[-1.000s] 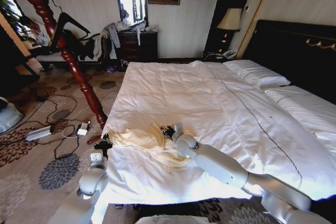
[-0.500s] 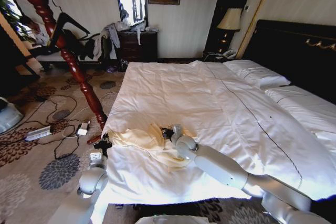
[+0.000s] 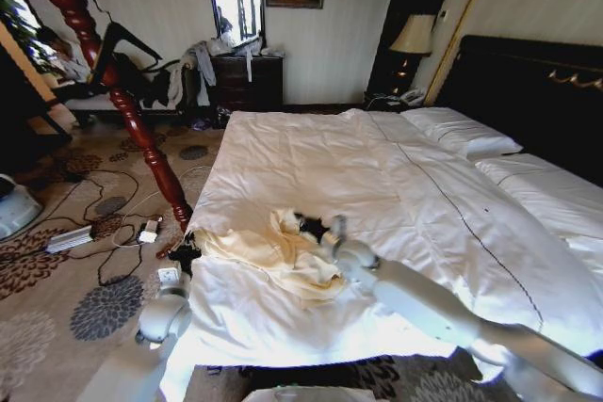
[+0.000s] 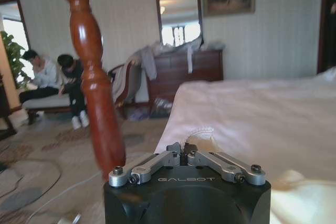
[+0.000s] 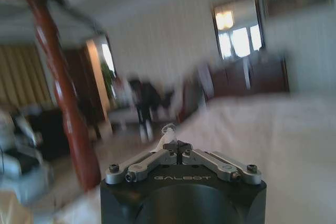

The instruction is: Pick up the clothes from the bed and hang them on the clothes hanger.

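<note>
The cream shirt [image 3: 278, 256] lies crumpled at the near left corner of the bed [image 3: 311, 152], with the right end effector [image 3: 316, 226] at its far edge, fingers closed and apparently pinching a fold to lift it, though the contact is hard to make out. The left end effector [image 3: 185, 253], closed on the shirt's corner, waits just beside the mattress corner. The wooden coat stand [image 3: 113, 82] leans close on the left, with floor cables [image 3: 104, 233] beneath, crowding any carry that way.
</note>
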Available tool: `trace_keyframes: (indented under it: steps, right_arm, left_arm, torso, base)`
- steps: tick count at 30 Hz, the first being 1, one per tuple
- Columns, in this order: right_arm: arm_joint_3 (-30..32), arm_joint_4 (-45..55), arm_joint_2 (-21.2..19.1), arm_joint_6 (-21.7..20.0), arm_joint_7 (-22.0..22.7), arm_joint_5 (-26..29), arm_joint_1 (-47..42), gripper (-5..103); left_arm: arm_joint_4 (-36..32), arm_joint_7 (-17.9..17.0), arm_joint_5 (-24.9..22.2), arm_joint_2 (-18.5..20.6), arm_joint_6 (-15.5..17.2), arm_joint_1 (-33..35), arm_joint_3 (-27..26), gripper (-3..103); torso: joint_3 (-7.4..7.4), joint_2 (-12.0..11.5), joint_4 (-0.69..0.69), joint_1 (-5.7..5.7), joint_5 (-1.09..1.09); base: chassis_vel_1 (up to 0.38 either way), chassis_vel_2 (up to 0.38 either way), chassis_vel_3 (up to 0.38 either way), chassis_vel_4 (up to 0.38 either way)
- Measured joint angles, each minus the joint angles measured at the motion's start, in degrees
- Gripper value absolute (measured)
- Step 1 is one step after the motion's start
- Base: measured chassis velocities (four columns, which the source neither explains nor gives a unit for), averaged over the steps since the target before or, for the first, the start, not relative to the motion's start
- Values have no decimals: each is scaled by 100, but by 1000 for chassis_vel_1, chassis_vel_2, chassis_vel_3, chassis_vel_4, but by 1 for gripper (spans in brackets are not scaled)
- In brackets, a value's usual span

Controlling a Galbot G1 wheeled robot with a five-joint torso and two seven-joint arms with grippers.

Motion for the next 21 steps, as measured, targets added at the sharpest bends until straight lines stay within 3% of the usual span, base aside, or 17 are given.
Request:
trace_keyframes:
  steps: [1,4,6,10,11,15,21]
  right_arm:
    - [367,151,-300,291,-281,2,-157,0]
    - [1066,568,-942,786,-498,11,-559,0]
    - [1351,713,-1125,894,-505,-4,-749,0]
    - [2873,1304,-1634,1169,-488,-88,-1748,0]
    - [2873,1304,-1634,1169,-488,-88,-1748,0]
    - [4325,1828,-1923,1255,-175,-78,-2649,0]
    - [5411,2390,-1984,1300,-27,-98,-3882,0]
  left_arm:
    - [-22,39,-120,71,-73,-129,5,1]
    - [-147,167,-531,223,-299,-475,12,1]
    - [-195,204,-679,297,-363,-624,6,1]
    - [-415,371,-1115,769,-520,-1268,-17,1]
    - [-415,371,-1115,769,-520,-1268,-17,1]
    - [-631,485,-1437,1359,-530,-1576,18,1]
    - [-1004,699,-1538,1775,-629,-1348,-62,1]
  torso:
    - [0,0,0,0,1]
    - [0,0,-2,0,0]
    - [0,0,-1,0,0]
    - [0,1,-3,0,2]
    - [0,1,-3,0,2]
    - [0,1,2,0,-1]
    - [-1,1,-5,0,-1]
  base:
    - [0,0,0,0]
    - [0,0,0,0]
    - [0,0,0,0]
    - [0,0,0,0]
    - [0,0,0,0]
    - [0,0,0,0]
    - [0,0,0,0]
